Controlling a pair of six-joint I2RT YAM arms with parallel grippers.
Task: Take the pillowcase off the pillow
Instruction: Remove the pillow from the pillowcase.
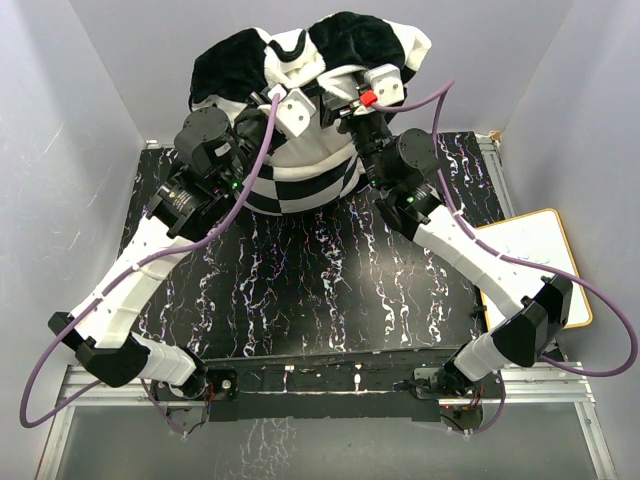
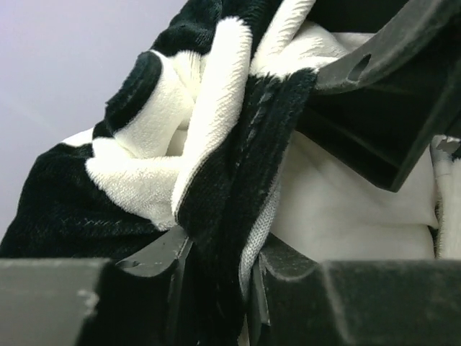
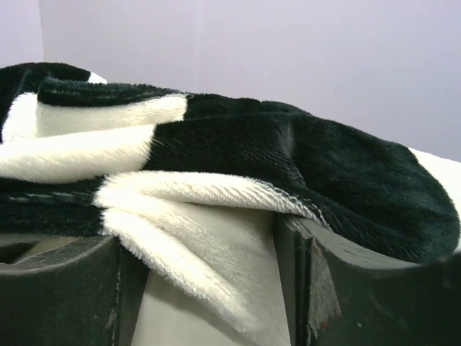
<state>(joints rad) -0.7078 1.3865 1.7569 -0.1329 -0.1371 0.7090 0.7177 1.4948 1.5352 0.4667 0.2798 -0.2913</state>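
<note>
The black-and-white checkered pillowcase (image 1: 310, 50) is held up in the air, well above the table, and both grippers are at it. My left gripper (image 1: 290, 105) (image 2: 222, 249) is shut on a dark fold of the pillowcase (image 2: 216, 187), which fills the narrow gap between its fingers. The plain off-white pillow (image 2: 346, 209) shows just behind that fold. My right gripper (image 1: 365, 95) (image 3: 202, 238) stands open and wide, with a white plush flap of the pillowcase (image 3: 194, 223) lying between its fingers. Smooth pillow cloth (image 3: 173, 317) shows under the flap.
The table (image 1: 300, 290) is black with white marbling. A white board with an orange rim (image 1: 535, 250) lies at its right edge. White walls close in at the back and both sides. A black gripper part (image 2: 389, 94) sits close to my left fingers.
</note>
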